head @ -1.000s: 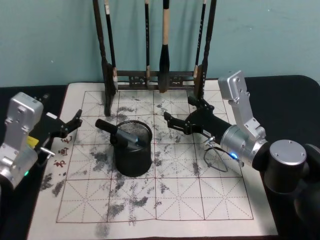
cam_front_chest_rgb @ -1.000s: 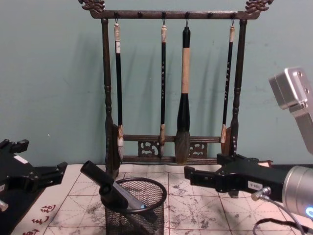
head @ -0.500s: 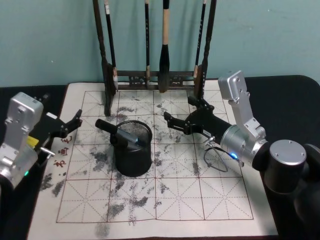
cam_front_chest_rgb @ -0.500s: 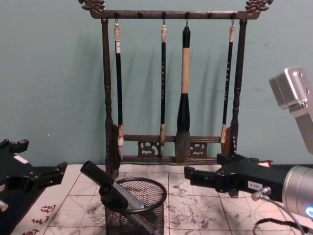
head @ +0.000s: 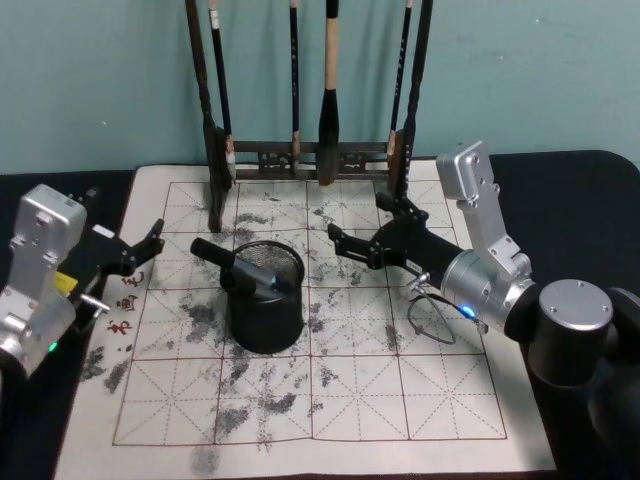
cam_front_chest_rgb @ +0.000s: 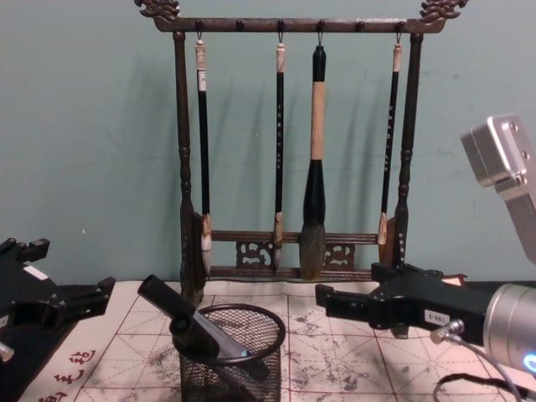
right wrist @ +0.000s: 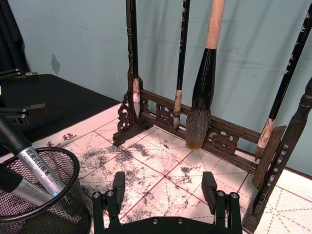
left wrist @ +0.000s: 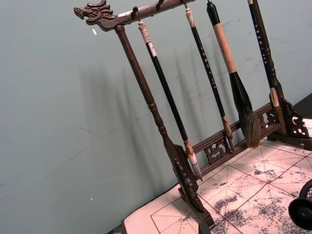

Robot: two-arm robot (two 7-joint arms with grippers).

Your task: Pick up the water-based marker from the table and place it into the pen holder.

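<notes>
One water-based marker (head: 243,268) already sits in the pen holder (head: 265,310), leaning toward the robot's left with its black cap (cam_front_chest_rgb: 163,300) poking up over the rim and its silver-grey barrel (right wrist: 38,169) slanting down inside the mesh. In the right wrist view a second dark-capped pen end (right wrist: 9,179) seems to lie beside it in the cup. To my eye the marker is a light, stiff, smooth thing, a bit slippery on the barrel; if anyone needs to take hold of it again, the capped end standing clear of the rim looks like the place, squeezed across its width. The holder is a round black wire-mesh cup, probably light enough to slide or tip if nudged, and it stands upright on the ink-stained white felt mat (head: 400,400) that covers the dark table (head: 590,190).

The right gripper (head: 365,232) hovers just beside the holder on the robot's right, fingers spread and nothing between them. The left gripper (head: 148,244) hangs near the mat's left edge by the red characters (head: 127,303), also spread and empty. Behind them the wooden brush rack (cam_front_chest_rgb: 293,146) carries four hanging calligraphy brushes. I'd judge the placing done
</notes>
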